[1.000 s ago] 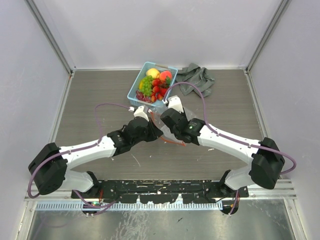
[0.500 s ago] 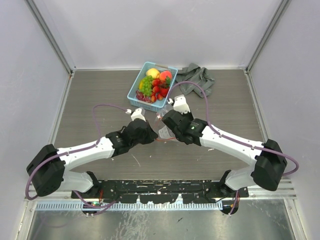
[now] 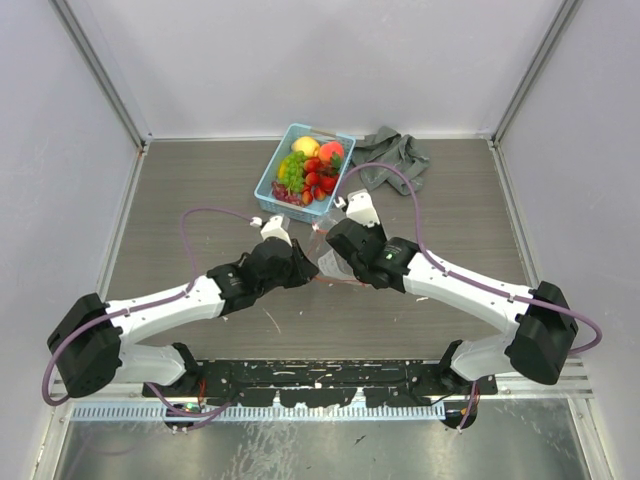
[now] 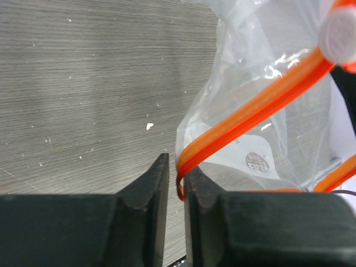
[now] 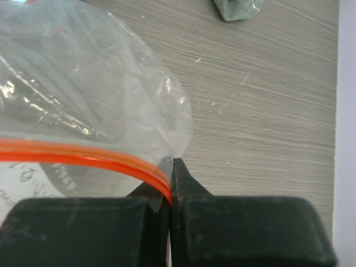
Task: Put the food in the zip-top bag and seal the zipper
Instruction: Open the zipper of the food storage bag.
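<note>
Grey wood-grain tabletop point(image 3: 180, 190) fills the floor of a white-walled cell, and both arms reach from the near edge to meet over its middle. At the far edge stands a light blue plastic basket point(image 3: 268, 180) holding all of the food: a yellow lemon point(image 3: 306, 146), an orange-red peach point(image 3: 331, 152), green grapes point(image 3: 291, 170), purple grapes point(image 3: 283, 192) and red strawberries point(image 3: 318, 178). A crumpled grey cloth point(image 3: 392, 160) lies just beside the basket on its right. The clear zip-top bag point(image 4: 261, 55) is between the two wrists, near the basket but apart from it, and no fruit shows inside it. Its zipper point(image 4: 250, 111), a thin red-orange strip, runs slantwise across the left wrist view, with a blurred white knob point(image 4: 339, 36) sitting on it at the upper right and a small round printed mark point(image 4: 257, 163) on the film below. The left gripper point(image 4: 177, 183) has its jaws only a narrow slit apart; the end of the strip curls down into that slit and lies against one finger, with a sliver of table showing beside it, so whether it is pinched cannot be told. The right gripper point(image 5: 171, 178) has its jaws pressed together on the other stretch of the strip, which runs in from the left and ends between the fingertips. The bag's wrinkled film billows above them.
</note>
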Controlling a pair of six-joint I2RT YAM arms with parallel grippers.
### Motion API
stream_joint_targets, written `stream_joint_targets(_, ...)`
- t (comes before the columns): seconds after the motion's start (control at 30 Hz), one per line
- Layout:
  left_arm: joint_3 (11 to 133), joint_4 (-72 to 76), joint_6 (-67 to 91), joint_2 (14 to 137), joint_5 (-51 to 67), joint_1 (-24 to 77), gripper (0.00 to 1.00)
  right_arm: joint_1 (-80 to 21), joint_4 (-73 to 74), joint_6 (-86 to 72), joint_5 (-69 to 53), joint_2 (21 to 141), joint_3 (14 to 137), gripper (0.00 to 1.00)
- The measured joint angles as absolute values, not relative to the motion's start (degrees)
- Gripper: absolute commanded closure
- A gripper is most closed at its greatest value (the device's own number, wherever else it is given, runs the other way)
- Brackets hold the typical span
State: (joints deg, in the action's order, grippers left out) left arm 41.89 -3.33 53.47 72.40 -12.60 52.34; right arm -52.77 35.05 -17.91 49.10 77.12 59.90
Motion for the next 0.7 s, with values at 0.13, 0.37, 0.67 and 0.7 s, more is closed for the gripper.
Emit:
stream_joint_targets(0.13,41.87,-2.15,54.68,71.96,-12.21,52.34,0.65,-52.77,33.19,-17.43,47.13,77.23,59.90,0.99)
stream_joint_targets(0.37,41.89,0.40,57.49,72.07,-11.77,52.34,0.52,-52.77,32.12,-17.91,44.21,79.02,60.23,0.99)
stream_joint_targets(0.67,43.42,2.17,59.20,76.62,-10.72,52.34,0.38,-52.77,31.31,-19.14,40.71,80.27,60.23,0.99)
stream_joint_targets(0.7,43.42,2.17,59.22,76.62,-10.74,52.34,0.36,-52.77,31.24,-19.22,40.45,80.31,60.23,0.99)
